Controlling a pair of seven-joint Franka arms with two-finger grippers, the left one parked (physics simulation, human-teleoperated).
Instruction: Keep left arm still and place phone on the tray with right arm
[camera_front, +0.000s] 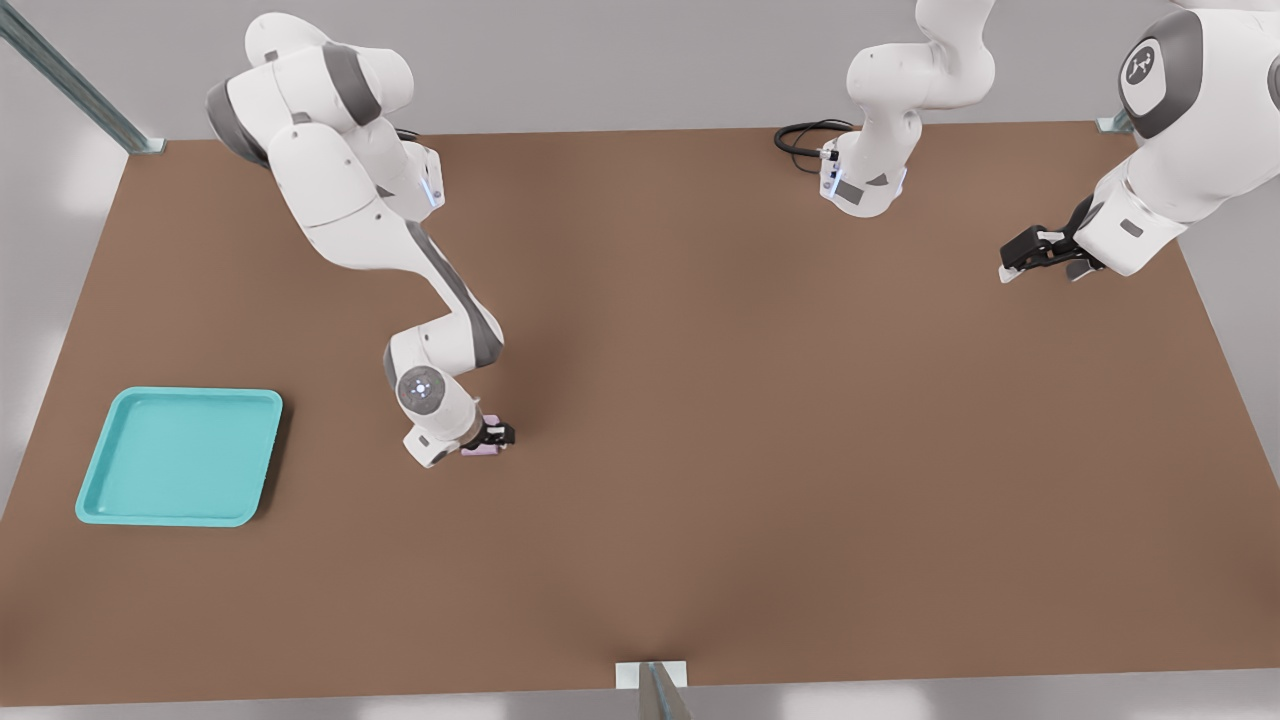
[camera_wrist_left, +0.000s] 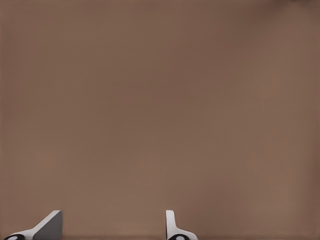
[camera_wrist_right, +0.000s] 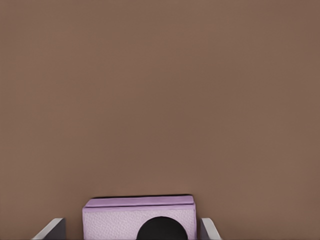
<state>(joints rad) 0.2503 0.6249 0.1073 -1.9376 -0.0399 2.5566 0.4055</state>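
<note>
The pale lilac phone (camera_front: 481, 451) lies on the brown table (camera_front: 760, 420), a little left of centre in the front view. My right arm's gripper (camera_front: 492, 440) is down at it. In the right wrist view the phone (camera_wrist_right: 115, 220) shows one round black lens between the two fingertips (camera_wrist_right: 54, 229), with a small gap on each side. So the gripper (camera_wrist_right: 132, 229) is open and straddles the phone. The turquoise tray (camera_front: 96, 480) sits with nothing in it near the table's edge on the front view's left, well apart from the phone.
A black cable (camera_front: 805, 136) loops at the far edge by an arm base. A metal post (camera_front: 655, 690) stands at the near edge and another (camera_front: 70, 80) at the far corner on the front view's left. Bare tabletop separates phone and tray.
</note>
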